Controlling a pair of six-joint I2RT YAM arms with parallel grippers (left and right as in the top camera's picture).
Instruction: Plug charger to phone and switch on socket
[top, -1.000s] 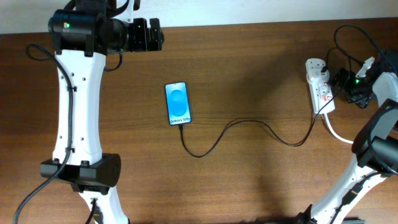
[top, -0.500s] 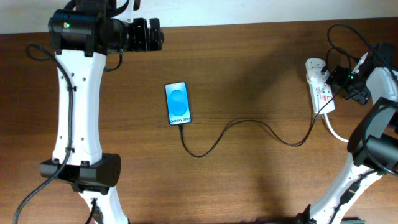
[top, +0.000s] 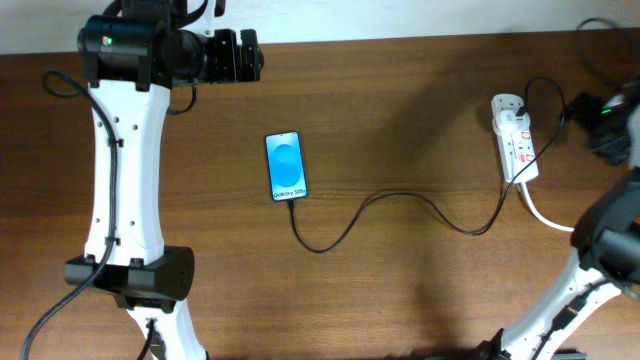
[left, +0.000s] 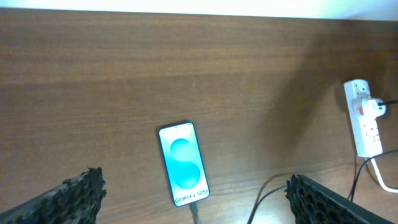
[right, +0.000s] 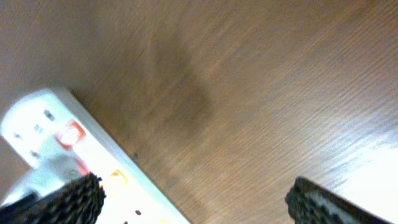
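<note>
The brown wooden table carried no container; the phone lay just 9 o'clock of centre with the charger meeting its 6 o'clock edge, and the socket lay at 3 o'clock. The left gripper, at 11 o'clock, and the right gripper, near the socket, both stood spread and empty. Judged risk: a press on the red switch could snag the charger, dragging the socket or unseating the tip from the phone.
</note>
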